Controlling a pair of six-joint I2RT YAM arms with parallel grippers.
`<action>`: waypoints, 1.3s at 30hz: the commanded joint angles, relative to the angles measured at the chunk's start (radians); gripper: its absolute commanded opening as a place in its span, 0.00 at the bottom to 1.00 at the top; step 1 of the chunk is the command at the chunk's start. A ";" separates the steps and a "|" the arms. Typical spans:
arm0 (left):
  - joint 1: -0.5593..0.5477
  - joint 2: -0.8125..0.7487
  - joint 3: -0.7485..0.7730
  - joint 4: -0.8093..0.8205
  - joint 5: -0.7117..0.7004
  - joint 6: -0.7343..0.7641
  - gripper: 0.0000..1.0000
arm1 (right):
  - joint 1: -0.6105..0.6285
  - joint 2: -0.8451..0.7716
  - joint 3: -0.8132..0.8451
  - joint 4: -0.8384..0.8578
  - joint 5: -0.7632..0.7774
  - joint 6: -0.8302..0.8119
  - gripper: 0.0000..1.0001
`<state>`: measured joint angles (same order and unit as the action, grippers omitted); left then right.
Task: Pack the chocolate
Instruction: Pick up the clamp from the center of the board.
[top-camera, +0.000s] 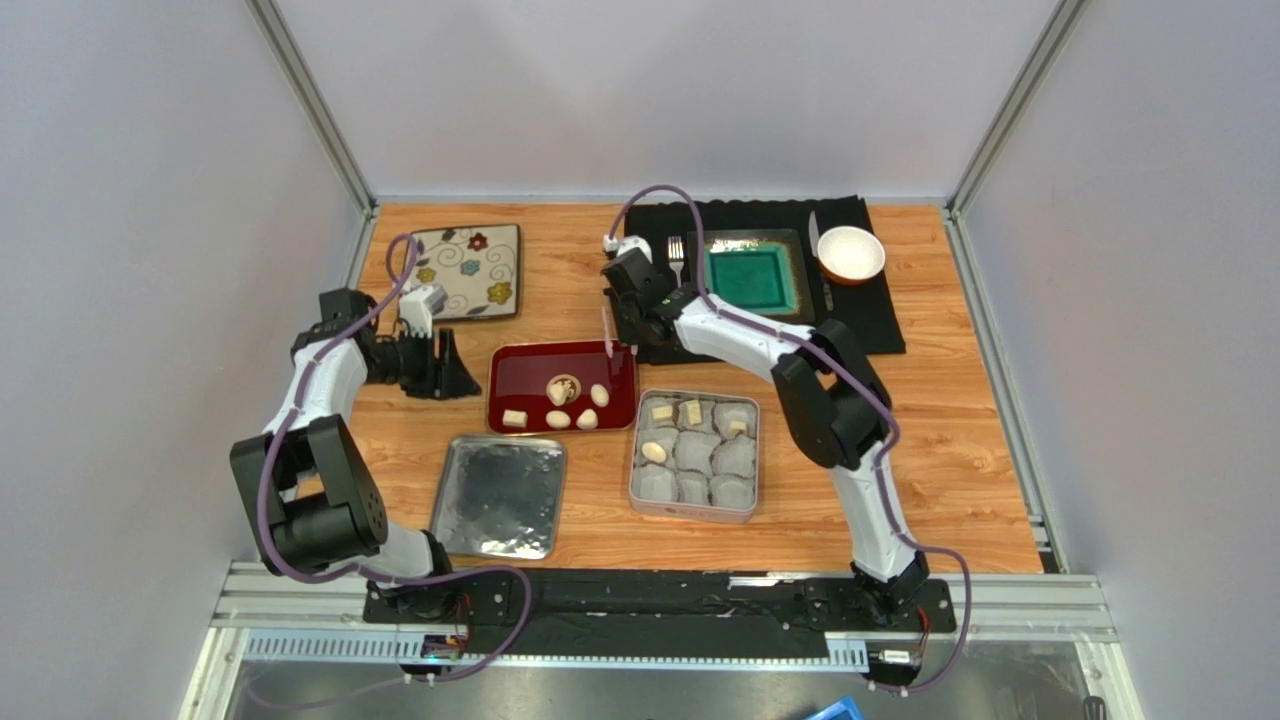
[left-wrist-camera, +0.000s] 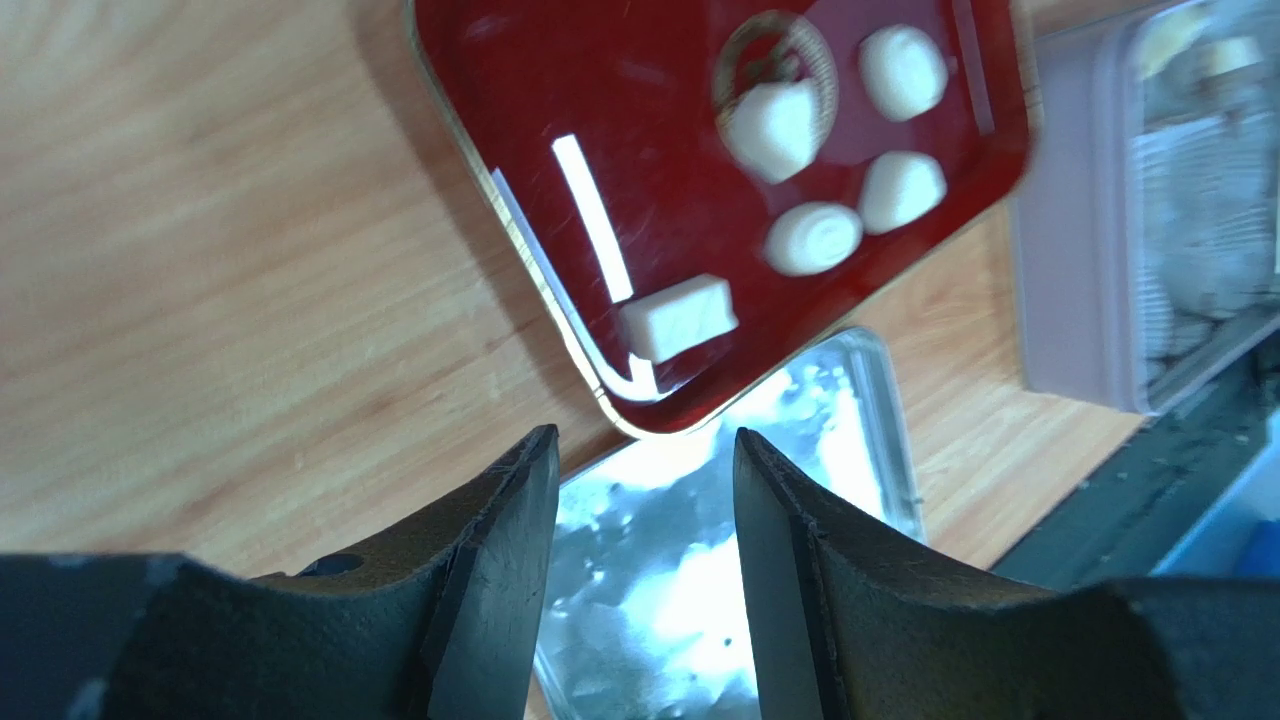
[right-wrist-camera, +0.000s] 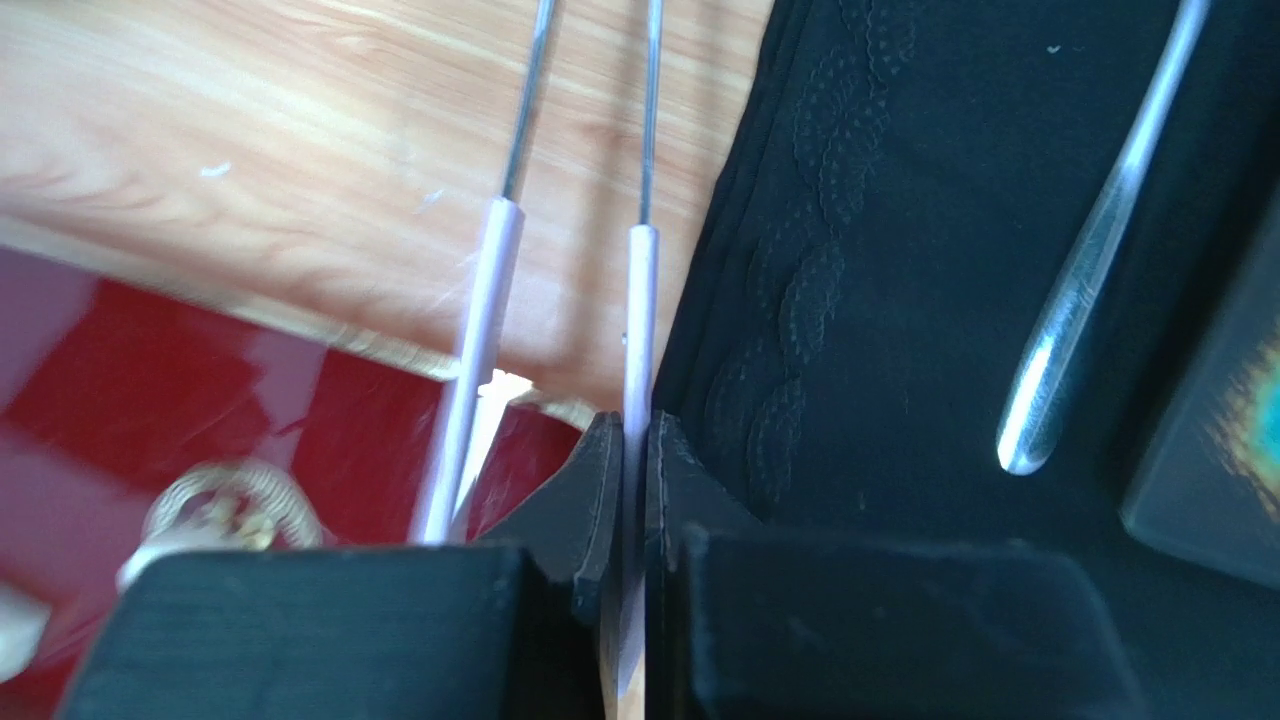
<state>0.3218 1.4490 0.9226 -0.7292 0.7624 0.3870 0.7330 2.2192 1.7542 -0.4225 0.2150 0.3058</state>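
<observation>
Several cream chocolate pieces (top-camera: 558, 420) lie on the red tray (top-camera: 511, 368), and a few more (top-camera: 655, 450) sit in paper cups inside the grey box (top-camera: 694, 455). The left wrist view shows the tray's chocolates (left-wrist-camera: 813, 237) ahead of my left gripper (left-wrist-camera: 643, 443), which is open and empty. It hovers left of the tray (left-wrist-camera: 511, 90) in the top view (top-camera: 451, 368). My right gripper (right-wrist-camera: 633, 428) is shut on one thin lilac-sleeved rod (right-wrist-camera: 642, 300) of a pair of tongs (top-camera: 607, 327) at the tray's far right corner. The other rod (right-wrist-camera: 478, 315) runs outside the fingers.
A silver lid (top-camera: 501, 495) lies in front of the tray. A floral plate (top-camera: 466, 270) sits at the back left. The black mat (top-camera: 887, 315) holds a green dish (top-camera: 751, 278), a fork (top-camera: 676, 258) and a white bowl (top-camera: 851, 252).
</observation>
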 joint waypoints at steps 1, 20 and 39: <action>0.008 -0.053 0.143 -0.132 0.283 -0.028 0.56 | 0.054 -0.275 -0.200 0.388 -0.037 -0.013 0.00; -0.122 -0.328 0.148 -0.292 1.002 0.016 0.93 | 0.278 -0.718 -0.754 1.042 -0.140 0.243 0.00; -0.156 -0.357 0.119 -0.294 1.002 0.007 0.81 | 0.290 -0.543 -0.671 1.194 -0.293 0.369 0.00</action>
<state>0.1699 1.1034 1.0439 -1.0222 1.4651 0.3683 1.0126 1.6379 1.0176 0.6464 -0.0490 0.6331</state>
